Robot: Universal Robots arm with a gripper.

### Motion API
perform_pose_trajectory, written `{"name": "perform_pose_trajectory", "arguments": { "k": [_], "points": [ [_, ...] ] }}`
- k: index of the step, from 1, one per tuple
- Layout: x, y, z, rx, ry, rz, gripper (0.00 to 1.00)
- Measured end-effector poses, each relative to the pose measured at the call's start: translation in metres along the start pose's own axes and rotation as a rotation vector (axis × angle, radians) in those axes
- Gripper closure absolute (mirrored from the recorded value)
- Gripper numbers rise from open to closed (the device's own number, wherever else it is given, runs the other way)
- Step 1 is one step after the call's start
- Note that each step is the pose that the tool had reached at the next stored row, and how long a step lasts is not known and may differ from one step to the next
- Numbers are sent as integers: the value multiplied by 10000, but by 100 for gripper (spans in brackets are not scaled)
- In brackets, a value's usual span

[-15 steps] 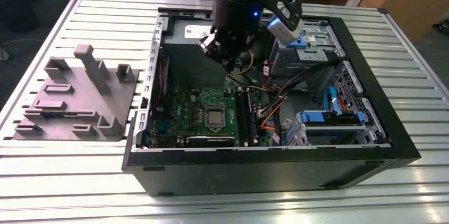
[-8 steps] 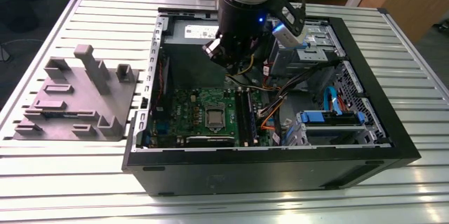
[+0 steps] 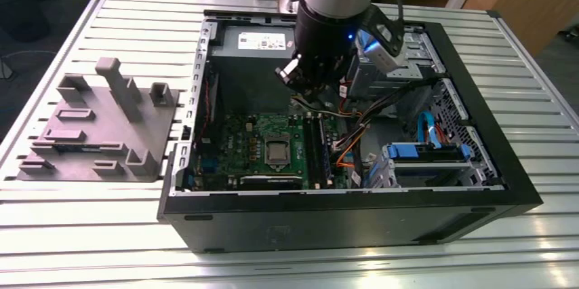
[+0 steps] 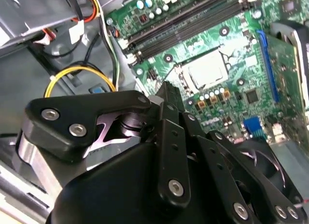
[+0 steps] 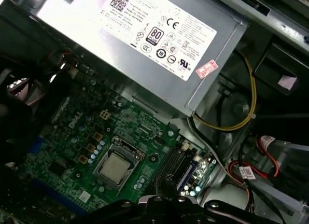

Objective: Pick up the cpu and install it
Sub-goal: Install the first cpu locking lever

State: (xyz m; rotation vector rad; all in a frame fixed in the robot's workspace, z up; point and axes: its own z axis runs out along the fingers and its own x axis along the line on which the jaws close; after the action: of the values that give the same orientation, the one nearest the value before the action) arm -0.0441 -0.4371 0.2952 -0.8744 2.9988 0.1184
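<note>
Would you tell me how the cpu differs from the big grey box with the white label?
Size: the cpu is a small chip; the grey box is far larger. Surface: the cpu's top is bare silvery metal; the grey box carries a white label. Place: the cpu lies flat in the socket frame on the green board; the grey box stands beside the board. Both are greyish metal inside the case.

I am logging, off-task:
- slatted table (image 3: pixel 81 235), carrying an open black case (image 3: pixel 344 224);
- grey fixture (image 3: pixel 91 133), sitting on the table beside the case, at the exterior view's left;
- green board (image 5: pixel 77 132), lying flat in the case;
- grey power supply (image 5: pixel 145 45), sitting beside the board;
- yellow cable (image 5: pixel 251 89), looping near the supply;
- blue drive trays (image 3: pixel 425 153), sitting at the exterior view's right.
</note>
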Motion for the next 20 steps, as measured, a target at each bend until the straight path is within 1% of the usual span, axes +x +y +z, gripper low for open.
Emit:
{"name": "perform_pose_trajectory", "arguments": {
  "k": [1,5,7,8,10,13,14,15,16,20],
  "points": [
    [-2,-2,11,-5,6,-89,90],
    [1,-7,80,-30,52,-766,90],
    [1,-8,102,-44,44,-882,90],
    [2,-9,108,-66,28,-917,90],
    [2,-10,122,-154,-30,-988,90],
    [2,-11,142,-373,-181,-1036,90],
    [3,-12,154,-425,-217,-1043,90],
    [3,-12,169,-449,-235,-1047,90],
    [4,-13,182,-460,-242,-1050,90],
    [5,-16,189,-461,-240,-1056,90]
  ]
}}
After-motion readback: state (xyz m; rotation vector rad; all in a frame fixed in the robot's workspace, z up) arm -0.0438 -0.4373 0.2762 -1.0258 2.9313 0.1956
